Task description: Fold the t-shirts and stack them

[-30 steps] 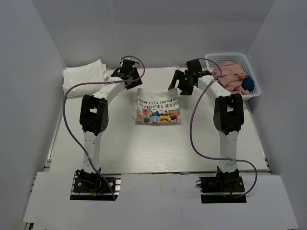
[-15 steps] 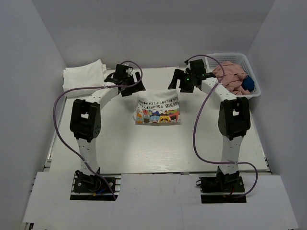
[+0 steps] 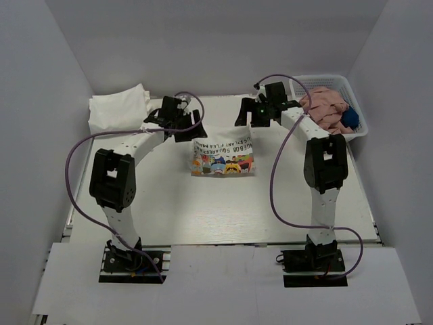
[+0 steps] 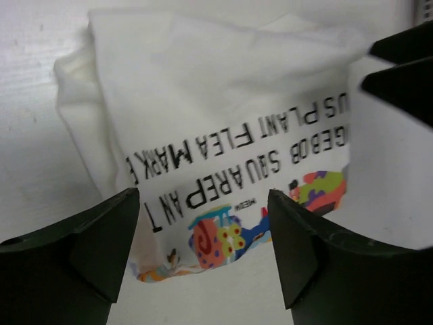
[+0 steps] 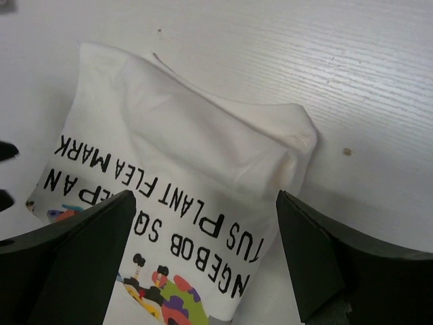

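A folded white t-shirt (image 3: 223,154) with dark lettering and colourful cartoon prints lies at the middle of the table. It fills the left wrist view (image 4: 223,128) and the right wrist view (image 5: 183,183). My left gripper (image 3: 189,130) hovers open above its far left corner. My right gripper (image 3: 248,118) hovers open above its far right corner. Neither holds the cloth. A thick folded white bundle (image 3: 118,108) of t-shirts rests at the far left corner of the table.
A white plastic basket (image 3: 353,91) at the far right holds pink cloth (image 3: 325,108) and a blue item (image 3: 349,118). Grey walls enclose the table on three sides.
The left gripper has moved over the printed t-shirt's far left corner. The left arm's elbow has swung left. The shirt has stayed in place.
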